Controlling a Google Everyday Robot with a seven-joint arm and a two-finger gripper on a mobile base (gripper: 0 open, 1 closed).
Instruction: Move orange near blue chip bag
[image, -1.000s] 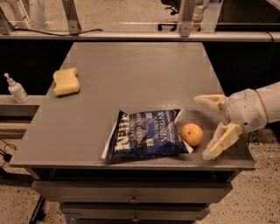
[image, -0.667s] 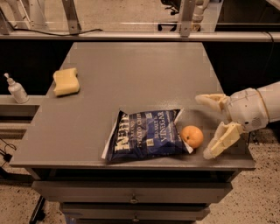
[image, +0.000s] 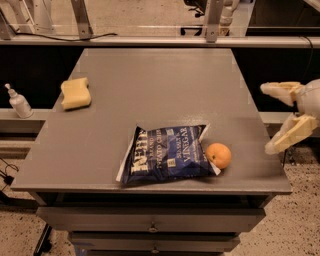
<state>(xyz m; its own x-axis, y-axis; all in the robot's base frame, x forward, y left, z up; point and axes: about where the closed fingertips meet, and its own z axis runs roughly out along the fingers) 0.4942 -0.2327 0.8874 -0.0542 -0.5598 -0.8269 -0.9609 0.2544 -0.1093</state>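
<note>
The orange (image: 218, 155) is a small round fruit lying on the grey table (image: 150, 85) near its front right. It touches the right edge of the blue chip bag (image: 168, 154), a dark blue crinkly bag with white lettering lying flat. My gripper (image: 272, 118) is to the right of the orange, past the table's right edge and apart from the fruit. It is open and empty, with one pale finger (image: 280, 92) above and the other below.
A yellow sponge (image: 75, 93) lies at the table's left side. A small white bottle (image: 19, 102) stands on a ledge left of the table. Drawers sit under the table's front edge. Metal frame legs stand behind the far edge.
My gripper has drawn back to the right, away from the orange and off the table's edge. The orange and the bag have not moved.
</note>
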